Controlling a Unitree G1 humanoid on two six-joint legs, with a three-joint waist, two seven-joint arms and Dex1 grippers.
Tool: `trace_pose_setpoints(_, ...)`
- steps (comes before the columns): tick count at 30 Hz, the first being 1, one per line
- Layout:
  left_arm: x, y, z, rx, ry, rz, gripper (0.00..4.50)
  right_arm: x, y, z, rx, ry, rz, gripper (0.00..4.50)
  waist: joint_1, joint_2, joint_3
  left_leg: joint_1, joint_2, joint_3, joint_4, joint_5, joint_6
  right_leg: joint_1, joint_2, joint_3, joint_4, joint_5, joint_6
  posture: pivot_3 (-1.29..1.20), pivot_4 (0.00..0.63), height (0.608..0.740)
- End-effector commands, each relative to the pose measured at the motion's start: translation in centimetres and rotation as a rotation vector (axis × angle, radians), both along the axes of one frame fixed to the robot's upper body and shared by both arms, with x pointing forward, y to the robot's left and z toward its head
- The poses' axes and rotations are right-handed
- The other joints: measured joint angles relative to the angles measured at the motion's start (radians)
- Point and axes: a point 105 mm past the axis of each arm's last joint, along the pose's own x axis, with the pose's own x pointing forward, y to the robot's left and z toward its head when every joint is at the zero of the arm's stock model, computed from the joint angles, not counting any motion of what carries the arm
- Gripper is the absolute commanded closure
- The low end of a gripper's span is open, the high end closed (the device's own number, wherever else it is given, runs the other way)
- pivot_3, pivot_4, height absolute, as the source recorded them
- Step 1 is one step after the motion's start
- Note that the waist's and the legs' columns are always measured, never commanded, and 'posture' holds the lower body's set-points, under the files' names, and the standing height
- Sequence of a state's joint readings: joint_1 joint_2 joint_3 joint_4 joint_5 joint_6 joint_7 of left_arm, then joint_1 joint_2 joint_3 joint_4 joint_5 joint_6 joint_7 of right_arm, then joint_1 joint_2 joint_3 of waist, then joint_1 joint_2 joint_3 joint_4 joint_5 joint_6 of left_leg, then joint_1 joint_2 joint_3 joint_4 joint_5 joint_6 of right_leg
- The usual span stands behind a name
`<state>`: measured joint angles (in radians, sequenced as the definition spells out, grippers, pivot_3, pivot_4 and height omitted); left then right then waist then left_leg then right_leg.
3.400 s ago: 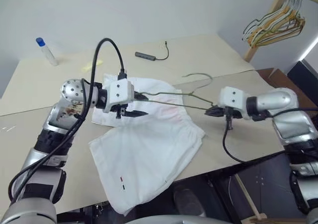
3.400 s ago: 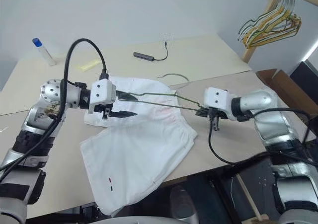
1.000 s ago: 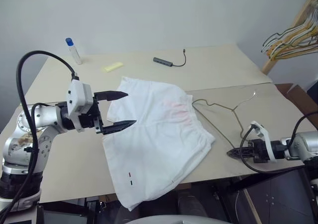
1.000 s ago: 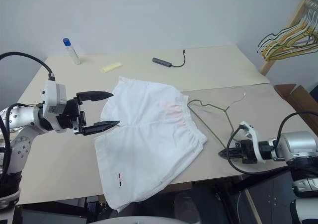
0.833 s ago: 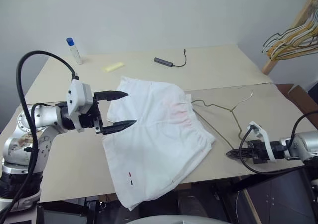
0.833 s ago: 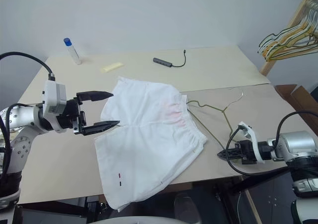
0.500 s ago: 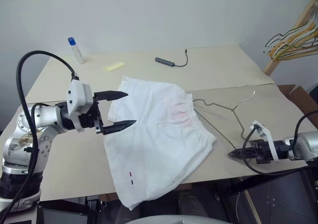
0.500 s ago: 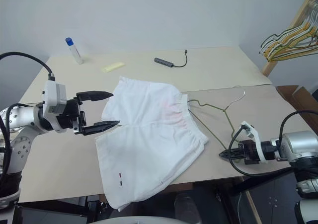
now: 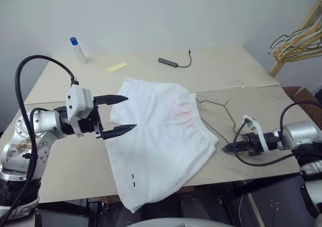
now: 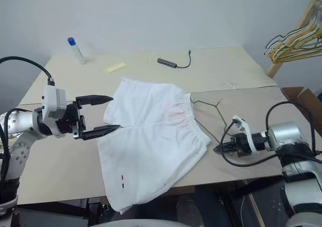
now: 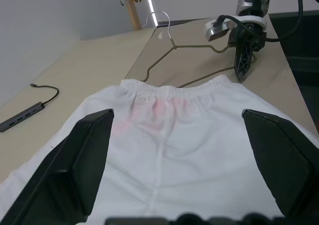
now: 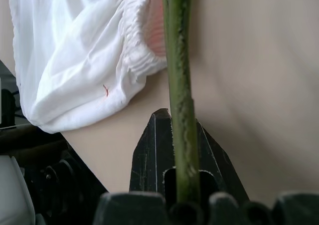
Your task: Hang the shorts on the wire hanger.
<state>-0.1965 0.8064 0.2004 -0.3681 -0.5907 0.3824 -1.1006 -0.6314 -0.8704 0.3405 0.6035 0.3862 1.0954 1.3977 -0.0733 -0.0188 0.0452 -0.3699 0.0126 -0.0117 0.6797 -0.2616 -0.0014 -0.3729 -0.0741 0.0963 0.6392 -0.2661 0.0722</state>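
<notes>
The white shorts [image 9: 161,136] lie flat on the table, waistband toward the right and one leg hanging over the front edge. The thin grey-olive wire hanger [image 11: 194,46] lies on the table just right of the waistband, hook pointing away. My right gripper [image 9: 225,148] is low over the table by the waistband corner, shut on the wire hanger [image 12: 179,85], whose wire runs between its fingers. My left gripper [image 9: 130,113] hovers wide open over the shorts' left edge with nothing between its fingers [image 11: 89,160].
At the table's back stand a bottle with a blue cap [image 9: 77,50], a yellow strip [image 9: 116,67] and a dark USB hub with cable [image 9: 168,62]. A wooden rack with a bunch of coloured hangers [image 9: 297,35] stands far right. The table's front edge [image 9: 241,179] lies near my right gripper.
My right gripper has slid left toward the waistband, dragging and turning the wire hanger with it. The left gripper has stayed open in the same spot.
</notes>
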Motion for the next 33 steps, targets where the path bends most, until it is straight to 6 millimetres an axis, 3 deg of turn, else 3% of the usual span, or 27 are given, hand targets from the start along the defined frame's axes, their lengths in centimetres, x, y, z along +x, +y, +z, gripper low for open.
trace_pose_setpoints(1, -0.4, 0.0, 1.2, 0.001, -0.06, 0.005, 0.02, 0.9, 0.8, 0.6, 0.029, -0.022, 0.039, 4.5, 0.009, 0.0, 0.0, 0.0, 0.0, 0.0, 0.0, 0.0, 0.0, 0.0, 0.0, 0.0, 0.0, 0.0, 0.0, 0.04, 0.0, 0.74)
trace_pose_setpoints(11, -0.5, -0.2, 1.2, -0.005, -0.063, 0.011, 0.02, 2.9, 2.0, 0.2, 0.022, -0.031, 0.03, 4.5, 0.022, -0.001, 0.0, 0.001, 0.0, 0.0, 0.0, 0.0, 0.0, 0.0, 0.0, 0.0, 0.001, 0.0, -0.001, 0.03, 0.0, 0.74)
trace_pose_setpoints(17, -0.4, -0.2, 1.2, -0.002, -0.066, 0.009, 0.02, 3.7, 1.2, 0.9, -0.005, -0.118, 0.004, 4.5, 0.025, -0.001, 0.0, 0.001, 0.0, 0.0, 0.0, 0.0, 0.0, 0.0, 0.0, 0.0, 0.001, 0.0, -0.001, 0.01, 0.0, 0.74)
trace_pose_setpoints(22, 0.1, -0.3, 1.2, 0.003, -0.06, -0.014, 0.02, 4.2, 0.5, 2.9, -0.169, -0.361, 0.095, 4.5, 0.03, -0.001, 0.0, -0.002, 0.0, 0.001, 0.0, 0.0, 0.0, -0.002, 0.0, 0.0, 0.001, 0.0, -0.001, -0.04, 0.0, 0.74)
trace_pose_setpoints(26, 0.7, -0.6, 1.2, 0.004, -0.06, -0.038, 0.02, 4.0, 1.6, 4.5, -0.235, -0.505, 0.179, 4.5, 0.023, -0.001, 0.0, -0.004, 0.0, 0.002, 0.0, 0.0, 0.0, -0.006, 0.0, 0.0, 0.002, 0.0, -0.001, -0.08, 0.0, 0.74)
trace_pose_setpoints(33, 2.1, -0.4, 2.0, 0.031, -0.109, -0.052, 0.02, 6.2, 4.3, 8.6, -0.492, -0.915, 0.316, 4.5, -0.019, -0.001, 0.0, -0.013, 0.001, 0.002, 0.0, 0.0, -0.001, -0.016, 0.001, 0.001, 0.005, 0.001, -0.002, -0.1, 0.0, 0.74)
